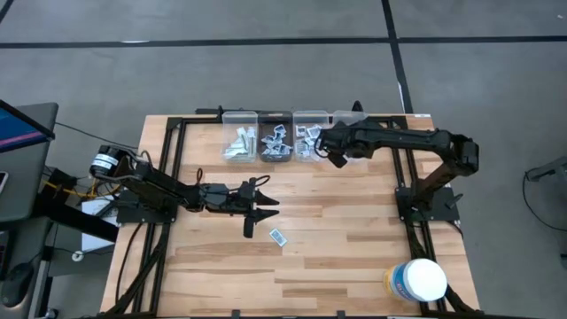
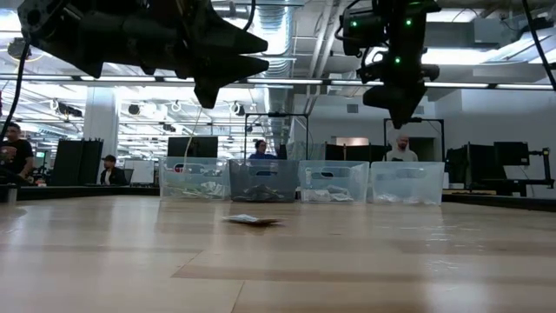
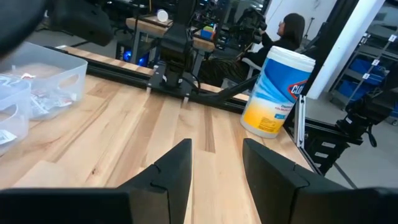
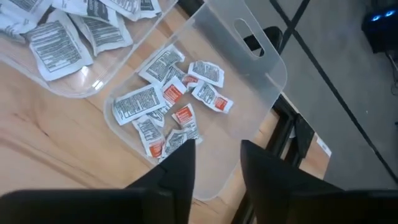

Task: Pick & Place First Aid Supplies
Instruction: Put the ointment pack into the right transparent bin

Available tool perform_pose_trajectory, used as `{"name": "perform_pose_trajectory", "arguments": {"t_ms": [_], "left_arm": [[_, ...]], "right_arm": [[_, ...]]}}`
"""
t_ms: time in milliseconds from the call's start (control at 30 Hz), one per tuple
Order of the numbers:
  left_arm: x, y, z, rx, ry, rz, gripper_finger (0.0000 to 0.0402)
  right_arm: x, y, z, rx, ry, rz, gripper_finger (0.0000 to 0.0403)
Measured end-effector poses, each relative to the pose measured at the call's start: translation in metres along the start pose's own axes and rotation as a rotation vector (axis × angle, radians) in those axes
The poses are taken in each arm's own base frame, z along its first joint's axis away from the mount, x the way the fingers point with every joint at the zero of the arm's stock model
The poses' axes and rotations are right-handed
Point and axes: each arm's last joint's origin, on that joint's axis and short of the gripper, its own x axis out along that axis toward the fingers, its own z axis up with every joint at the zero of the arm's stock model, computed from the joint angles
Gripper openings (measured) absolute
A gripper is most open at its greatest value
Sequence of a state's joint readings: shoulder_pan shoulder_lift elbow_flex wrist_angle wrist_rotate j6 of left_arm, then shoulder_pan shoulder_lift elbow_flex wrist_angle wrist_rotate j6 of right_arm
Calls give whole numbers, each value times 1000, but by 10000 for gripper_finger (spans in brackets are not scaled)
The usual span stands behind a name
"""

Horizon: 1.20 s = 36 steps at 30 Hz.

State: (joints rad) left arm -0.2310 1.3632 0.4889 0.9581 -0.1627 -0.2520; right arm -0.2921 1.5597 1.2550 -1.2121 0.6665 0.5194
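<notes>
Three clear bins (image 1: 291,135) and a dark one stand in a row along the far edge of the table (image 1: 354,239), and most of the first aid supplies already lie inside them, sorted into small heaps of white-grey packets. The right tool (image 1: 337,158) hangs directly over one of the farther bins (image 4: 261,74); its fingers (image 4: 180,163) stand apart with nothing between them, and straight below lies a scatter of packets with red print (image 4: 177,102), so a delivery there looks finished. One packet (image 1: 278,237) remains loose on the bare wood, flat and alone, just beyond and to one side of the left tool (image 1: 257,213). That left tool hovers above the table, clear of the surface, fingers (image 3: 177,168) spread and empty, aimed across the boards toward a white tub with a blue and yellow label (image 3: 277,93) well ahead of it. Judging by this, the sorting is nearly complete: the lone packet beside the left tool seems to be the only piece left to collect.
</notes>
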Motion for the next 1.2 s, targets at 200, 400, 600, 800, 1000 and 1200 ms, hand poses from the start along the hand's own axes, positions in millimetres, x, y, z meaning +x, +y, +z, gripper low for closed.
{"name": "perform_pose_trajectory", "arguments": {"t_ms": [200,400,600,800,1000,1200], "left_arm": [[0,0,0,20,3,1,142],[-1,3,-11,78,108,26,140],[-2,5,-18,91,186,43,140],[3,8,-33,101,241,55,140],[8,7,-71,99,375,55,140],[15,-7,-103,56,403,3,140]], "right_arm": [[-18,15,-8,-38,-87,12,147],[-55,37,-32,-6,-230,65,152],[-92,63,-69,-12,-344,176,143],[-126,83,-117,-4,-416,330,132],[-159,97,-167,-41,-507,518,127],[-178,109,-198,-60,-600,646,129]]}}
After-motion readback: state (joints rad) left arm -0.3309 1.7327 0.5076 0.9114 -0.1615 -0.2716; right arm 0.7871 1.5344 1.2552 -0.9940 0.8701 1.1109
